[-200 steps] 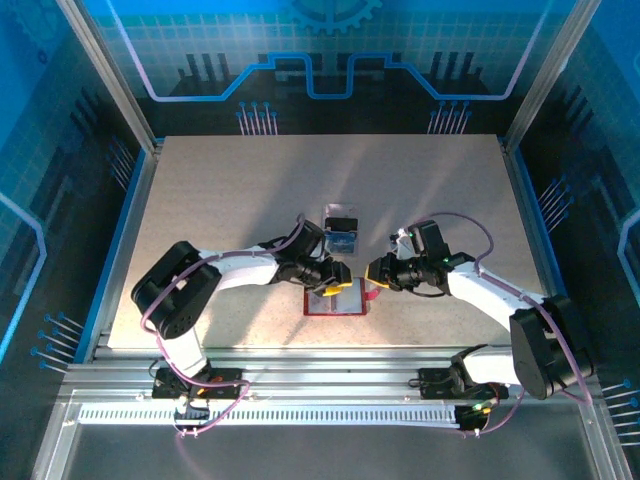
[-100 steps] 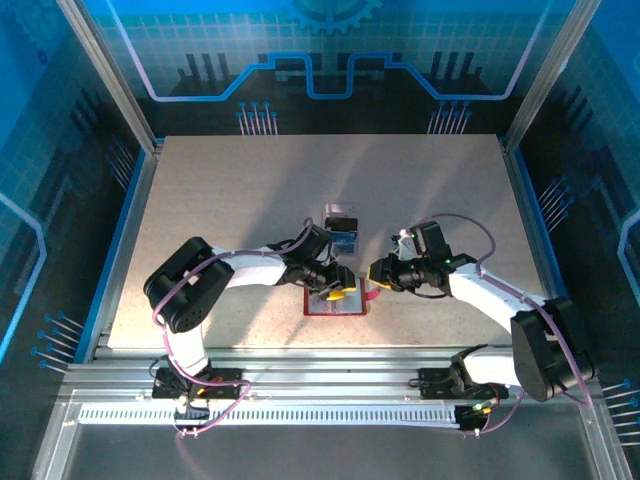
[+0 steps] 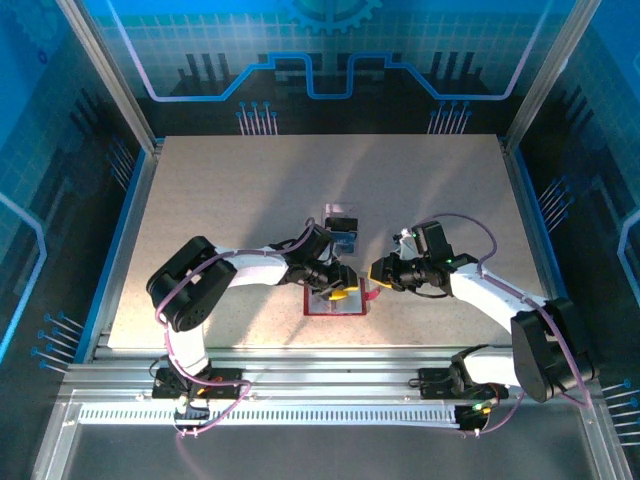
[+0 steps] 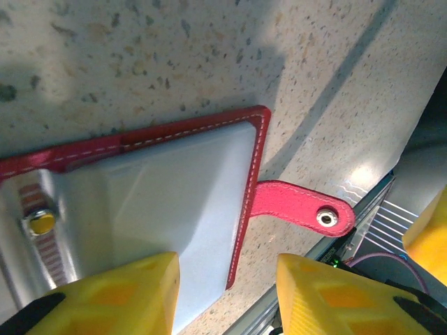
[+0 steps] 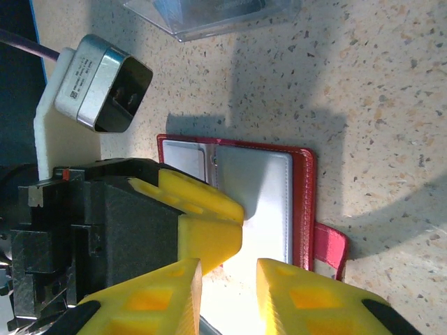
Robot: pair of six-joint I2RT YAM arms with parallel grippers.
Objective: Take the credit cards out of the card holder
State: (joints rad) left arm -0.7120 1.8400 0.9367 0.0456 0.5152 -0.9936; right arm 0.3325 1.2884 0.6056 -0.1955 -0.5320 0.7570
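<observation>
Wallet (image 3: 336, 304) lies open flat on the table (image 3: 220, 200), long axis left to right, strap tab (image 4: 300, 207) on my right-hand side. My left gripper (image 4: 227, 293) is right above it, jaws half apart and empty, over the tab-side half. My right gripper (image 5: 227, 296) sits just beside the tab, jaws narrow, empty. Cards in the grey pockets: cannot make out. Left is nearer; I judge that the pull falls to it.
</observation>
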